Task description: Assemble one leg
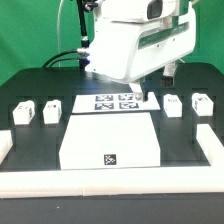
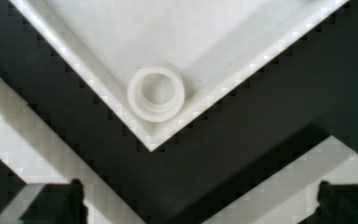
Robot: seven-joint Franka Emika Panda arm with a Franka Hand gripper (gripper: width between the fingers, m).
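Four small white legs stand on the black table in the exterior view: two at the left [image 1: 22, 111] [image 1: 50, 111] and two at the right [image 1: 173, 104] [image 1: 201, 103]. The large white square panel [image 1: 110, 140] lies in the middle with a tag at its near edge. My gripper [image 1: 150, 96] hangs over the panel's near right corner, apart from the legs. In the wrist view the panel corner with its round socket [image 2: 155, 92] points toward my gripper [image 2: 194, 208]. The dark fingers [image 2: 48, 205] stand wide apart with nothing between them. No leg shows in the wrist view.
The marker board [image 1: 113, 102] lies just behind the panel. White rails run along the table's left [image 1: 5, 145], right [image 1: 212, 140] and front [image 1: 110, 181] edges. The arm's bulky white body [image 1: 135, 40] hides the middle back of the table.
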